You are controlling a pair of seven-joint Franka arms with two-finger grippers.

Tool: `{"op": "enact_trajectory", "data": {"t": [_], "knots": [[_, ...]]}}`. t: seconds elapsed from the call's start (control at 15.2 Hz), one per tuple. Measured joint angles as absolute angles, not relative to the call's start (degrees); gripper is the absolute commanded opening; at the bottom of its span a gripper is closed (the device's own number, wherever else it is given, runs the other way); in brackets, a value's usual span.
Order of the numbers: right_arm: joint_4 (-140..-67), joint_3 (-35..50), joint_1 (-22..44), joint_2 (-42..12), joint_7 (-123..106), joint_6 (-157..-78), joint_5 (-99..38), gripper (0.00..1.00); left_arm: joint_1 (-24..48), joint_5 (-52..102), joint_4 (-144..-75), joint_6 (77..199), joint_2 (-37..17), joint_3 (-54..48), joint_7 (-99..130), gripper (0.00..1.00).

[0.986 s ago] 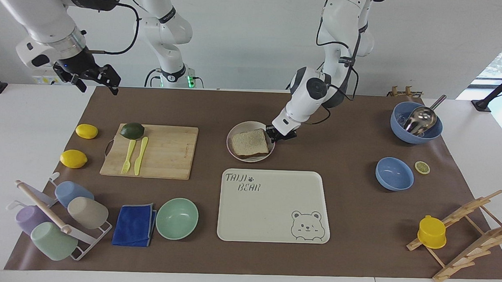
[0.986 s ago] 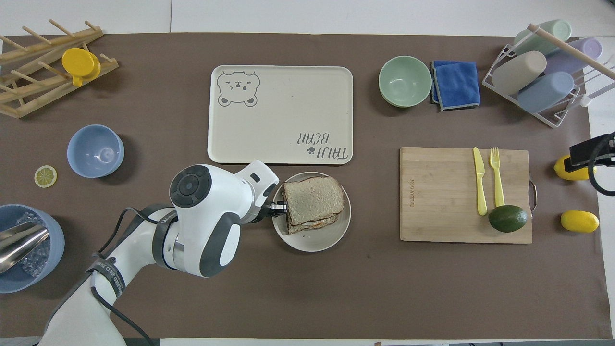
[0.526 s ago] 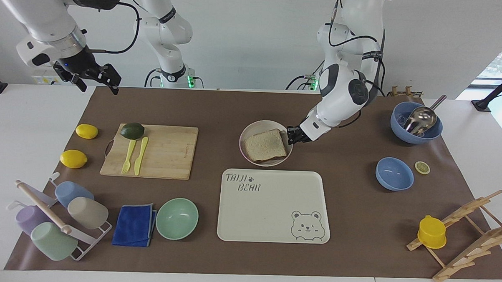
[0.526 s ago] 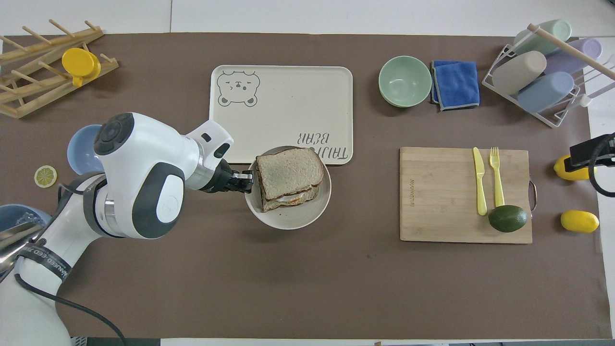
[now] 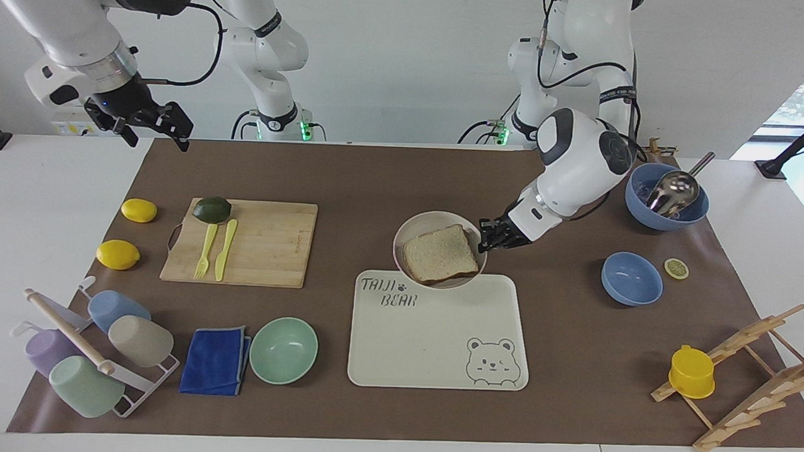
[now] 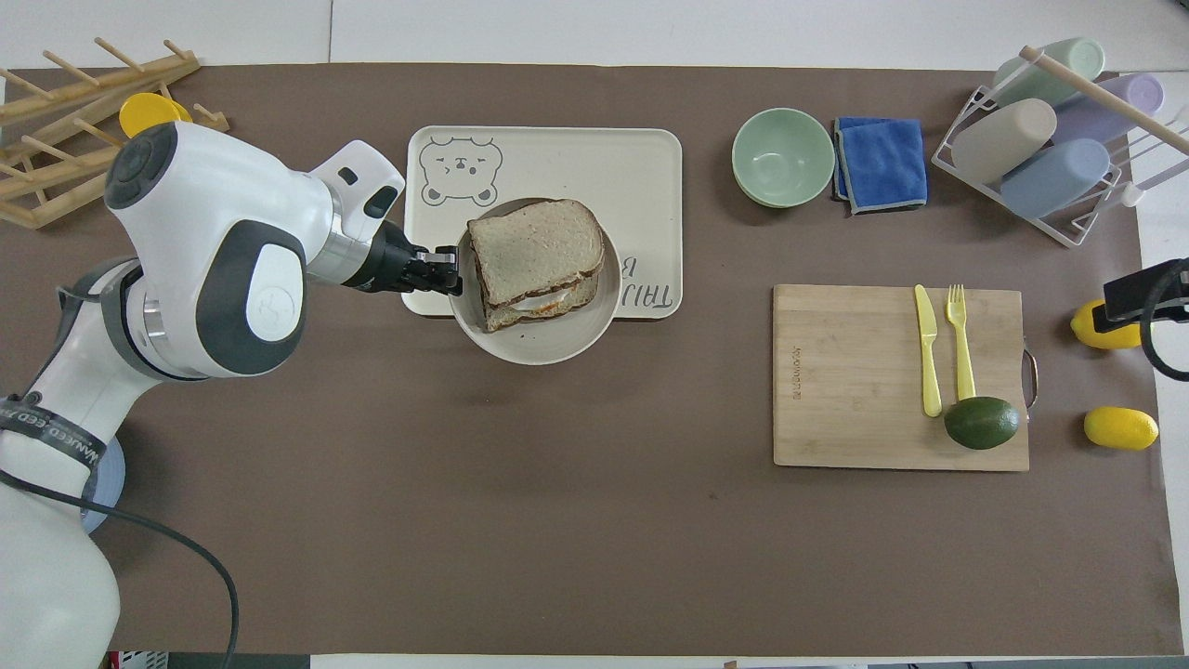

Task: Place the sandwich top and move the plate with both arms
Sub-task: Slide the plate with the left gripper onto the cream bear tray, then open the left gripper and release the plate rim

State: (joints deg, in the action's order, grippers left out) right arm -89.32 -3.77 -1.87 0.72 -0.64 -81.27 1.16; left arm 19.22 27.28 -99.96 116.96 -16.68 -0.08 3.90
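The left gripper (image 5: pixel 487 241) clamps the round cream-white plate (image 5: pixel 412 228), bearing the pale brown bread-slice sandwich top (image 5: pixel 440 254), over the cream rectangular tray (image 5: pixel 438 348) lettered "TAIJI BEAR"; the right gripper (image 5: pixel 152 129) waits, its grip open.

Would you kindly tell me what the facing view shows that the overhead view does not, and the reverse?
Only the facing view shows the waiting right gripper whole, raised near its own end of the table.

Only the overhead view shows the lower toast slice under the pale brown sandwich top.

Both show the left gripper gripping the round cream plate by its rim, over the rectangular bear-print tray.
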Motion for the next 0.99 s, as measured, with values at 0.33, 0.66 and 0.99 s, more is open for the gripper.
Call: {"op": "enact_trajectory", "data": {"t": [0.33, 0.66, 0.99], "knots": [[-89.3, -3.8, -1.9, 0.7, -0.6, -81.3, 1.2, 1.00, 16.4, 26.9, -83.3, 114.2, -31.5, 0.0, 2.8, 0.00], [-89.3, -3.8, -1.9, 0.7, -0.6, -81.3, 1.2, 1.00, 16.1, 26.5, -76.3, 115.0, -39.0, 0.0, 1.8, 0.00], [-89.3, -3.7, -1.9, 0.7, -0.6, -81.3, 1.2, 1.00, 16.1, 25.2, -74.0, 114.9, -42.0, -0.2, -1.3, 0.00]]}}
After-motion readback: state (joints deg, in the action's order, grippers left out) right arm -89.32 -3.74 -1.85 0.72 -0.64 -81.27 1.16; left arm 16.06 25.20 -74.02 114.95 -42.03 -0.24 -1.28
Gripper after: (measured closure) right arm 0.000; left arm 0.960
